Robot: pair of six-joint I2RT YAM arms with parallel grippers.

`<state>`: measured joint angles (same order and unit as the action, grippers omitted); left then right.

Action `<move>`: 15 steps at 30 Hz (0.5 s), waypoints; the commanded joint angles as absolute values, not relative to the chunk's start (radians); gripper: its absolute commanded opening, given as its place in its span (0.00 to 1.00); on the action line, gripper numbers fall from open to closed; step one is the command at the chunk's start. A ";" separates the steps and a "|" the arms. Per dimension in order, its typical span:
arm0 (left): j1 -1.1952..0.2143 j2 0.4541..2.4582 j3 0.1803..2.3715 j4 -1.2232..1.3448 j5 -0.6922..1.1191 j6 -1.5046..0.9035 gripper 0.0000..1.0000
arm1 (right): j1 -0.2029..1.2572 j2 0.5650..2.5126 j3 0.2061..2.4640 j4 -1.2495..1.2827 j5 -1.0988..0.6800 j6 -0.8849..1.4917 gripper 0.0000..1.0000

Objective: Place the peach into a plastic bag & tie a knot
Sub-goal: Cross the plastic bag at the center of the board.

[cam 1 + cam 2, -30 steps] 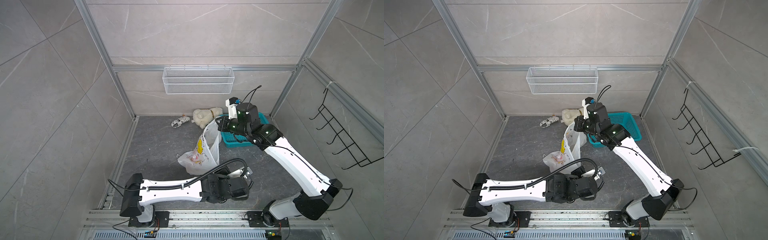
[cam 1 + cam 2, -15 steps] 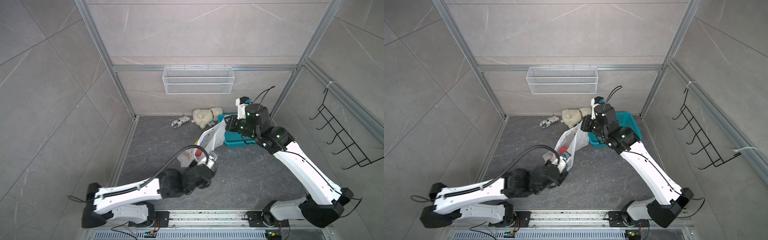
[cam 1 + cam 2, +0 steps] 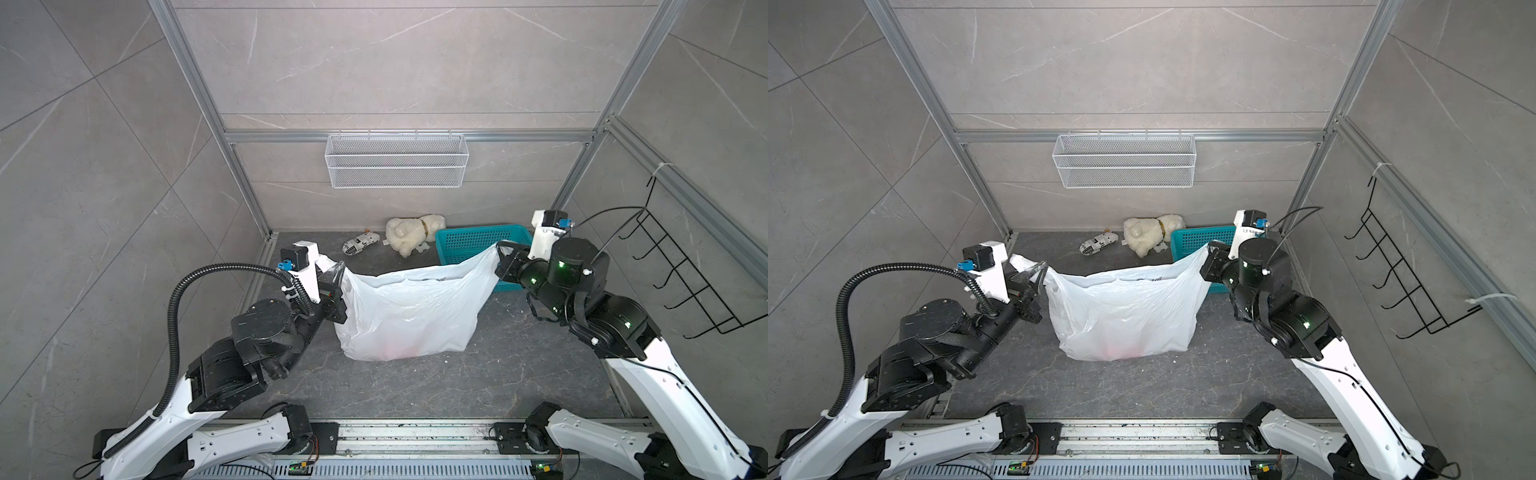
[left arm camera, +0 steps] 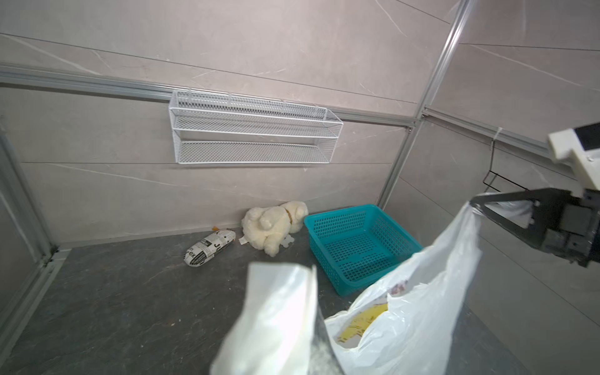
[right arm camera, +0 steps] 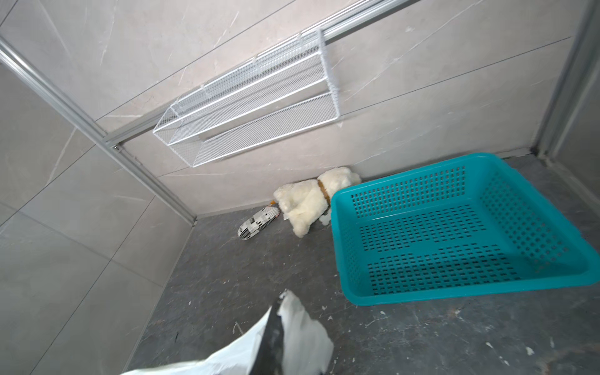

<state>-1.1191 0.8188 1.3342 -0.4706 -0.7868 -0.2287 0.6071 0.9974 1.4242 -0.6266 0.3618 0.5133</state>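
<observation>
My left jaws, part-open a sec ago, now pinch one handle (image 3: 329, 263); right jaws clamp the other. Plastic bag (image 3: 409, 316) hangs stretched between both arms, mouth up, base clear of bench (image 3: 415, 390). Pink blur inside, prob. the peach (image 3: 390, 351) — knot comes next.

A teal plastic basket (image 3: 469, 243) sits just behind the right gripper (image 3: 500, 249), its perforated floor plain in the right wrist view. Farther from that gripper, just beside the basket's far corner, a cream plush toy (image 3: 409, 235) lies at the foot of the back wall. A small black-and-white printed packet (image 3: 360, 243) lies beyond it, behind the left gripper (image 3: 338, 269). High above both hangs a white wire-mesh shelf (image 3: 397, 166). A black wire hook rack (image 3: 685, 266) hangs well outside the right gripper.
</observation>
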 commanded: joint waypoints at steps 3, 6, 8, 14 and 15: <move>-1.011 0.851 1.351 -0.509 -0.905 -0.282 0.00 | 0.606 0.969 1.351 -0.636 0.504 0.524 0.00; -0.819 0.914 1.352 -0.650 -0.727 -0.399 0.00 | 0.602 0.986 1.305 -0.690 0.570 0.530 0.00; -0.630 0.953 1.341 -0.698 -0.494 -0.481 0.00 | 0.594 0.977 1.260 -0.683 0.563 0.535 0.00; -0.250 1.054 1.217 -0.610 0.059 -0.650 0.00 | 0.588 0.978 1.115 -0.642 0.399 0.602 0.00; -0.225 1.062 1.190 -0.577 0.101 -0.671 0.00 | 0.588 0.980 1.090 -0.639 0.385 0.611 0.00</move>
